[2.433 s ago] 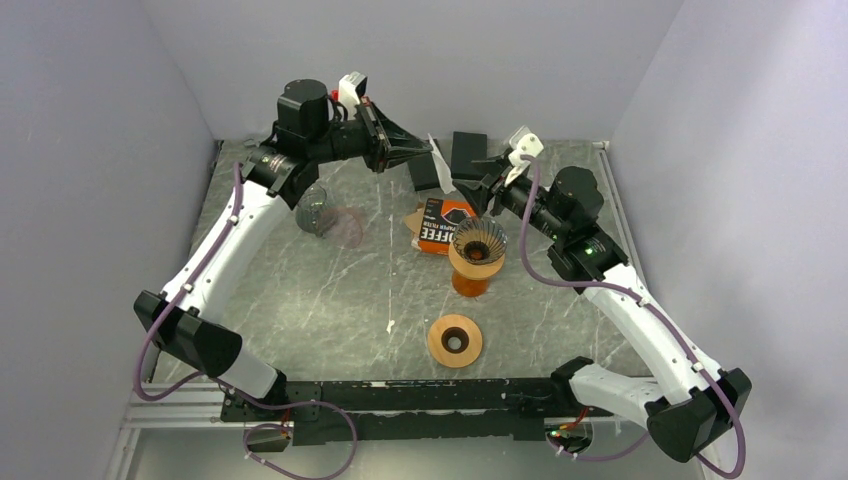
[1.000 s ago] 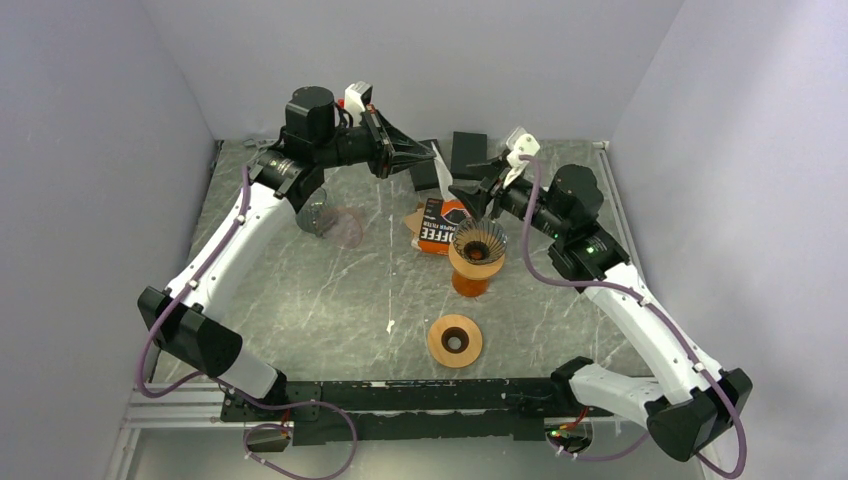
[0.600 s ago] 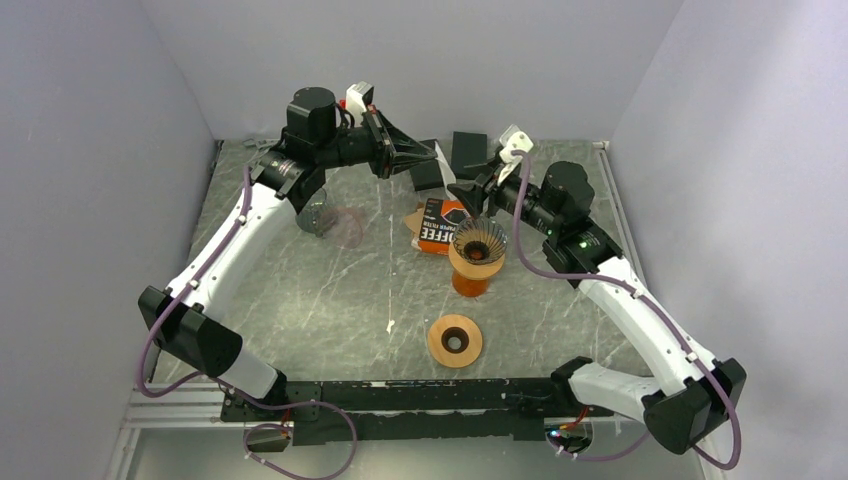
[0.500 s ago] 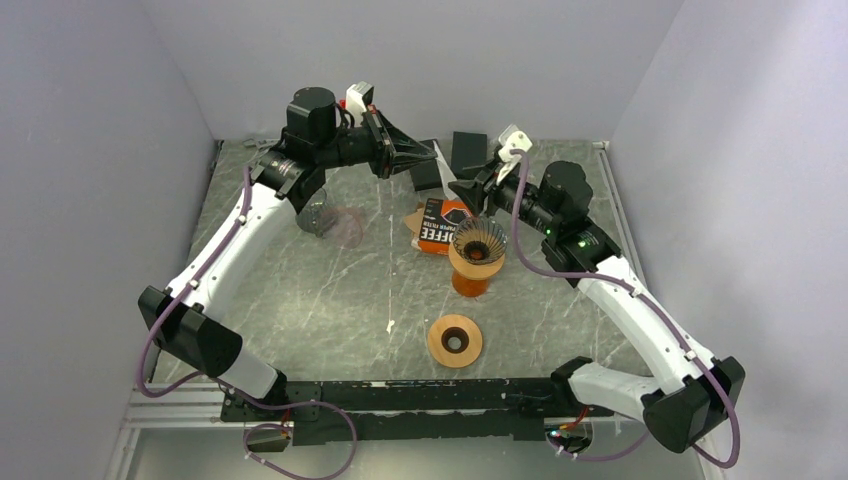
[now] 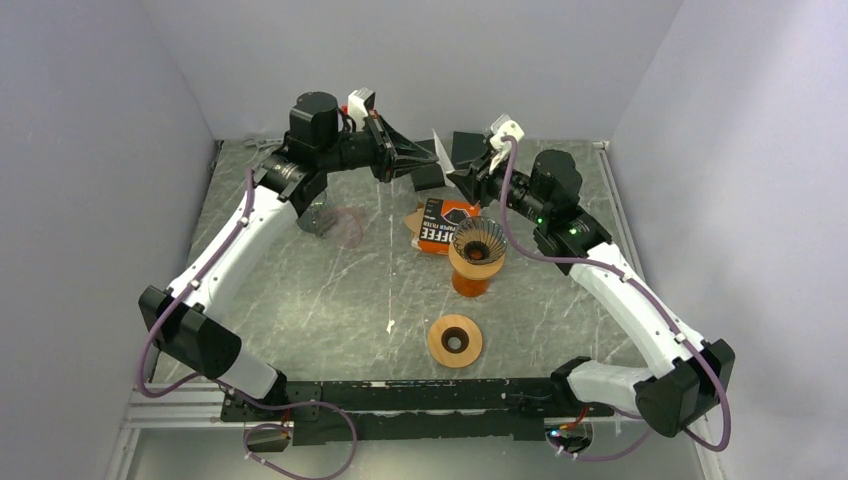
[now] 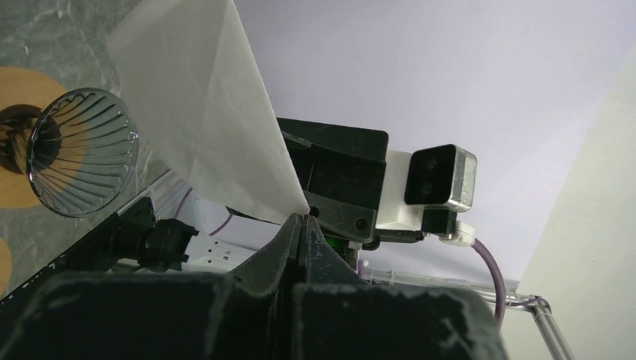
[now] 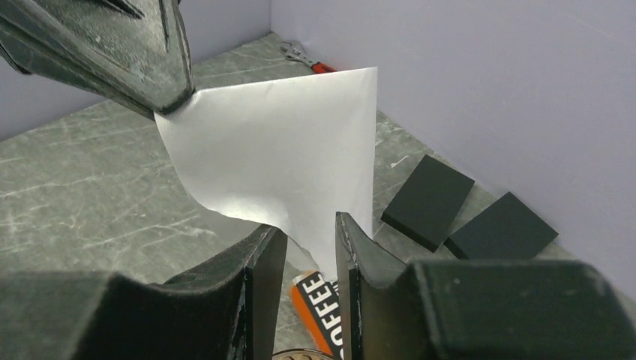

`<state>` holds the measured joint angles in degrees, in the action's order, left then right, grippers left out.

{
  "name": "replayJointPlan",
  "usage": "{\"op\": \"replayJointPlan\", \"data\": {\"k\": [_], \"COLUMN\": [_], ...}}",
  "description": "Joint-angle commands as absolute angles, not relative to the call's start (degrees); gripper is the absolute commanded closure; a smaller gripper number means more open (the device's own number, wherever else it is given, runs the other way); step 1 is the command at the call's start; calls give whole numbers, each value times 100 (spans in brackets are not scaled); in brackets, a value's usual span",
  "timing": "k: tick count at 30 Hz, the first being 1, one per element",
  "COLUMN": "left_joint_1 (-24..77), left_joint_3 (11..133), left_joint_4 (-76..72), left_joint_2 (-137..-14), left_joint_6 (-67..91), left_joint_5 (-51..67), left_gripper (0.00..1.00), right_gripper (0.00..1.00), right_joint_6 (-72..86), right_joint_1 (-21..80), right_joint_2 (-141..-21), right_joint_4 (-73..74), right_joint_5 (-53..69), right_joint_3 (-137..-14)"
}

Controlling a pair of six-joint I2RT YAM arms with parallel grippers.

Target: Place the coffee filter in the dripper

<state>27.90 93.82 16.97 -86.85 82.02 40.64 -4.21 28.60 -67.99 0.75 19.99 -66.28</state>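
Observation:
A white paper coffee filter [image 5: 437, 148] hangs in the air at the back of the table, pinched by one corner in my left gripper [image 6: 301, 217], which is shut on it. My right gripper [image 7: 310, 236] is lower down. Its jaws stand apart on either side of the coffee filter's [image 7: 285, 165] lower edge, not pressing it. The ribbed glass dripper [image 5: 477, 240] sits on an orange carafe [image 5: 472, 278] below and in front of both grippers. It also shows in the left wrist view, where the dripper [image 6: 82, 150] is empty.
An orange COFFEE filter pack [image 5: 440, 222] lies flat behind the dripper. Two black blocks [image 5: 468, 150] [image 5: 428, 176] lie near the back wall. A glass vessel [image 5: 318, 212] stands at the left, and a wooden ring [image 5: 455, 340] lies near the front.
My right gripper has come down a little to the filter's lower edge, and its jaws have narrowed around it. The left gripper keeps its grip on the filter, almost still.

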Motion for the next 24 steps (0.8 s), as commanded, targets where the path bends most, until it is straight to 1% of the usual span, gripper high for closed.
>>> {"op": "replayJointPlan", "data": {"k": [1,5,7,11,15,20,24], "left_joint_1": [2821,2821,2821,2821,2821,2821,2821], "left_joint_3": [9235,9043,8989,8946,8851,8791,8701], "left_joint_4": [1476,1367,1310,1177,975,1028,993], "left_joint_2": [-8358,-8288,-8301,-8314,-8314,-8285,-8253], "left_joint_6": [8342,8512,8592,8741,8978,8996,9033], "left_joint_5": [3943,3828,3868,3894,3901,3841,3780], "left_gripper": [100,100,100,100,100,100,100], "right_gripper": [65,52,47,48,61,86,100], "right_joint_6": [-403,-488,-545,-706,-844,-892,-883], "right_joint_1": [2881,2891,2892,2907,2940,2968,2985], "right_joint_2": [-6693,-6481,-6403,-6425,-6459,-6499,-6433], "right_joint_4": [-253,-387,-475,-370,-378,-243,-176], "right_joint_5": [2036,1917,1859,1741,1636,1695,1776], "right_joint_3": [-6860,-6619,-6497,-6519,-6495,-6568,-6562]}}
